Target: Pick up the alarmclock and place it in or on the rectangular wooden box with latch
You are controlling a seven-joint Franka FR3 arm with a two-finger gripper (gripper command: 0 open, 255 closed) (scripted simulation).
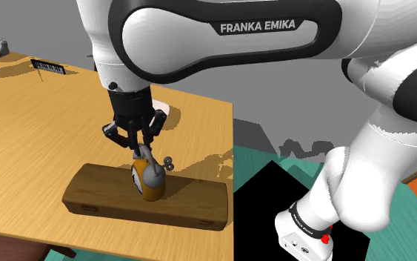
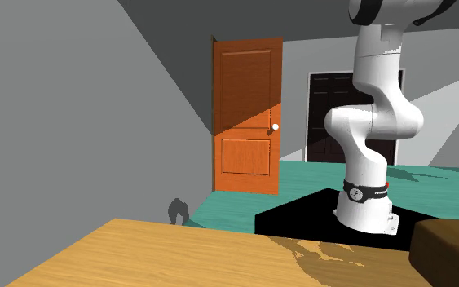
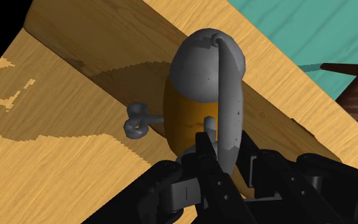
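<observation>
Pinching the alarm clock (image 1: 152,185) by its grey loop (image 3: 229,108) with the gripper (image 1: 146,154), squeezed tight on it. Standing tall on top of the brown box (image 1: 103,194), long way up and down, wind-up key (image 3: 137,121) poking toward the shoulder view's right. Seen from the second exterior view: orange door (image 2: 248,114), box end.

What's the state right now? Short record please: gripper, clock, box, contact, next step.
gripper: shut on the clock's grey top handle, pointing down
clock: orange body, grey bells, upright, winding key sticking out of its side
box: dark wood, long, lid closed, lying near the table edge
contact: clock sits over the middle of the box top; resting or just above, cannot tell
next step: probably lower if needed, then open the fingers and lift clear
</observation>
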